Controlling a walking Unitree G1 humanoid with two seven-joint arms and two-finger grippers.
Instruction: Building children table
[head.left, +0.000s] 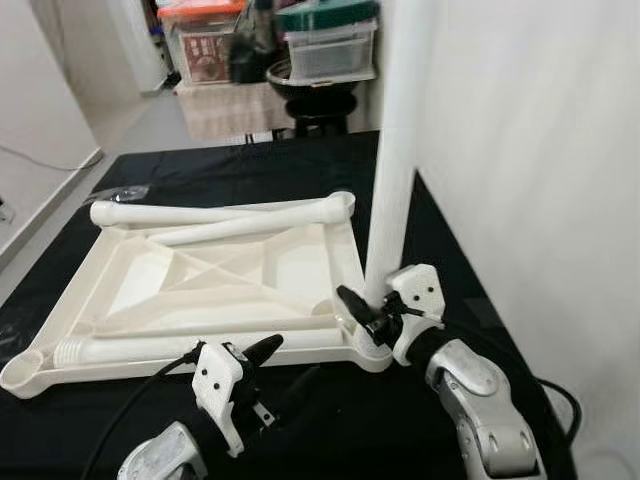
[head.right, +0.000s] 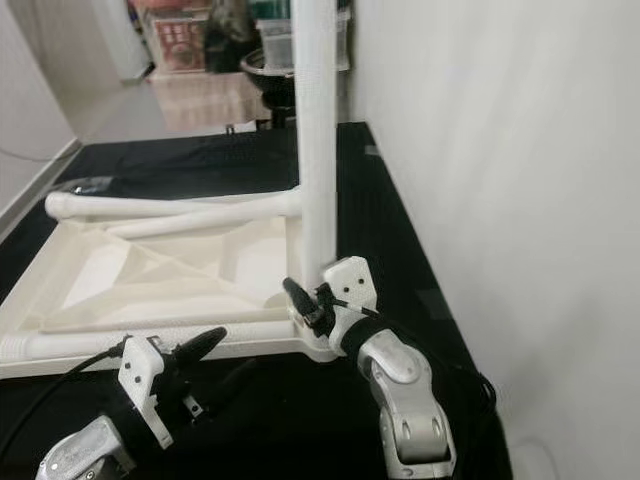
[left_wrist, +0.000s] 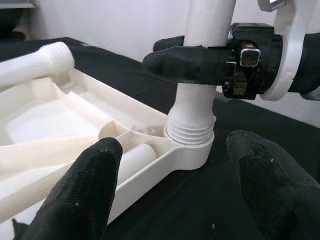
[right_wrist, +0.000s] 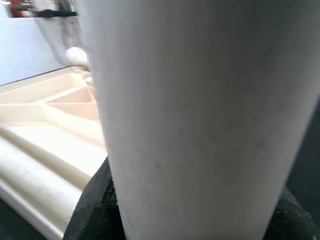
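Observation:
A white plastic tabletop (head.left: 130, 270) lies upside down on the black-covered surface. One white leg (head.left: 395, 180) stands upright in the near right corner socket (left_wrist: 192, 145), with some thread showing above the socket. My right gripper (head.left: 372, 312) is shut on this leg just above the socket. My left gripper (head.left: 285, 368) is open, low over the black cloth by the tabletop's near edge, and points at that corner. Three loose legs lie on the tabletop: two by the far edge (head.left: 220, 212) and one along the near edge (head.left: 200, 347).
A white wall (head.left: 530, 200) runs close along the right side of the black surface. Plastic storage boxes (head.left: 325, 45) and a dark stool (head.left: 320, 100) stand beyond the far end. Pale floor (head.left: 60, 190) lies to the left. A clear bag (head.left: 120, 193) lies at the far left.

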